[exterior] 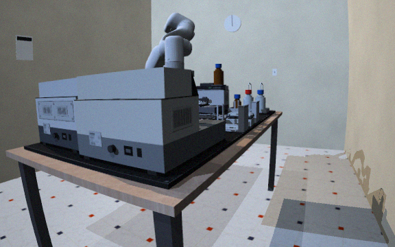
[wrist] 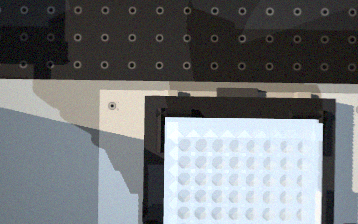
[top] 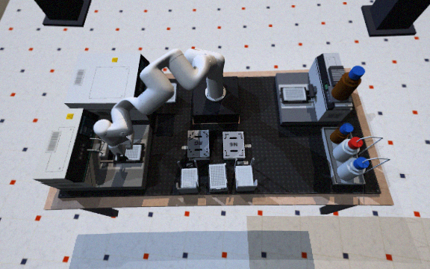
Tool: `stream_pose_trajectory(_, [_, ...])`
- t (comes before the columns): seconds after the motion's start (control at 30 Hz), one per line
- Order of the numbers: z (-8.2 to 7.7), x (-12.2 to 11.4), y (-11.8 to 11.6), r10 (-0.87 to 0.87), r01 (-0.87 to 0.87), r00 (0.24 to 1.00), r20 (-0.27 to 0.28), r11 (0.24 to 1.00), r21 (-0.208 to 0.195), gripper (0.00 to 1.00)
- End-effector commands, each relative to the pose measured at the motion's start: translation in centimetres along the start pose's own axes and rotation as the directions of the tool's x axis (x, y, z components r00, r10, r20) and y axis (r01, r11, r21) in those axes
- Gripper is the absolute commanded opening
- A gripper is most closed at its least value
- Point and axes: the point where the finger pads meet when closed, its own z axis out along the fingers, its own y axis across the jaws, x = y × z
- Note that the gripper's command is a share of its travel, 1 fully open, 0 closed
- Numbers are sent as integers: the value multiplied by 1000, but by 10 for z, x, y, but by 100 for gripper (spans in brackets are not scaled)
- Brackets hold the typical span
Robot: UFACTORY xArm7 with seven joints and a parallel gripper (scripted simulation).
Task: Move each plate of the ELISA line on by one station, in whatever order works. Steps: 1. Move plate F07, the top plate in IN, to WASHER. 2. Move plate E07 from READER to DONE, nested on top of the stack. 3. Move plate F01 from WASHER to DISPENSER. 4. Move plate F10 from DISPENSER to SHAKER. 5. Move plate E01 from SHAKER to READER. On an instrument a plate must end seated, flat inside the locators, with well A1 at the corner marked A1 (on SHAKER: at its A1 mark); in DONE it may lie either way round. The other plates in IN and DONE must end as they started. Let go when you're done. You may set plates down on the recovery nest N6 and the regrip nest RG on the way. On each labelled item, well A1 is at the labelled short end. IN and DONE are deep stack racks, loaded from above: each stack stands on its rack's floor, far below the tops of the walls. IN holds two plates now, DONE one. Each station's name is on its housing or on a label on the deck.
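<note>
A white well plate [top: 134,152] lies flat in the black nest of the front left instrument [top: 88,155]. In the wrist view the plate [wrist: 243,170] fills the lower middle, square inside the black locator frame [wrist: 240,106]. My gripper [top: 119,151] hangs over the plate's left side, open, with nothing between the fingers; the fingertips do not show in the wrist view. Another plate [top: 293,94] sits on the rear right instrument. Three more plates stand at the front: in the left rack [top: 189,178], in the middle [top: 218,175] and in the right rack [top: 245,176]. I cannot read the plate labels.
The RG nest [top: 198,143] and the N6 nest [top: 234,143] stand mid-deck, both bare. A second grey instrument [top: 104,80] stands behind the front left one, partly hidden by the arm. Bottles [top: 347,149] stand at the right edge. In the side view the instrument housings [exterior: 132,116] hide the gripper.
</note>
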Motion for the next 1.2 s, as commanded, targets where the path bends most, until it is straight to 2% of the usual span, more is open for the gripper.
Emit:
stream_pose_trajectory(0.0, [-7, -2, 1, 0, 0, 1000, 5, 1000, -4, 100])
stream_pose_trajectory(1.17, [-47, -2, 1, 0, 0, 1000, 5, 1000, -4, 100])
